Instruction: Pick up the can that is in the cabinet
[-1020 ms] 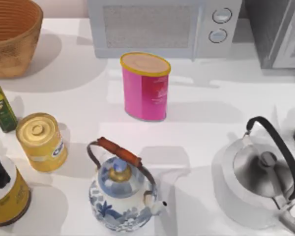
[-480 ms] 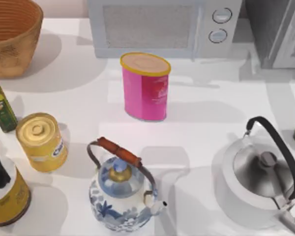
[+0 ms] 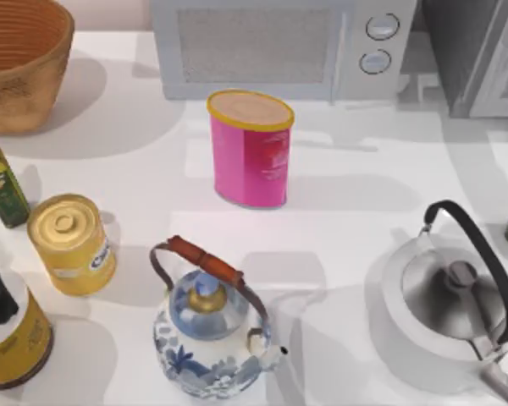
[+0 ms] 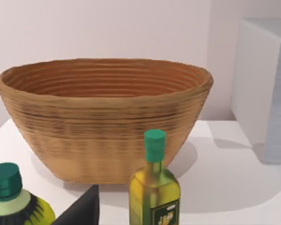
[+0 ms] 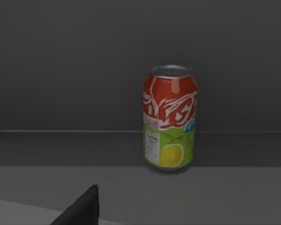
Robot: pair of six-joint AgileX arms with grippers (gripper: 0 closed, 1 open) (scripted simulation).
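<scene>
From my right wrist camera, the can (image 5: 169,117) stands upright inside the dark cabinet (image 5: 61,61), straight ahead of my right claw; I cannot tell that claw's state. It looks light, thin-walled and slick, so I'd grasp mid-body, gently.

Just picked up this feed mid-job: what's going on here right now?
The right arm's wrist camera is looking into the dark grey cabinet at an upright red and green can, which stands alone and ungripped on the cabinet floor. The left arm is off at the table's left, its camera facing the woven basket and an olive oil bottle. Nothing is held yet.
</scene>
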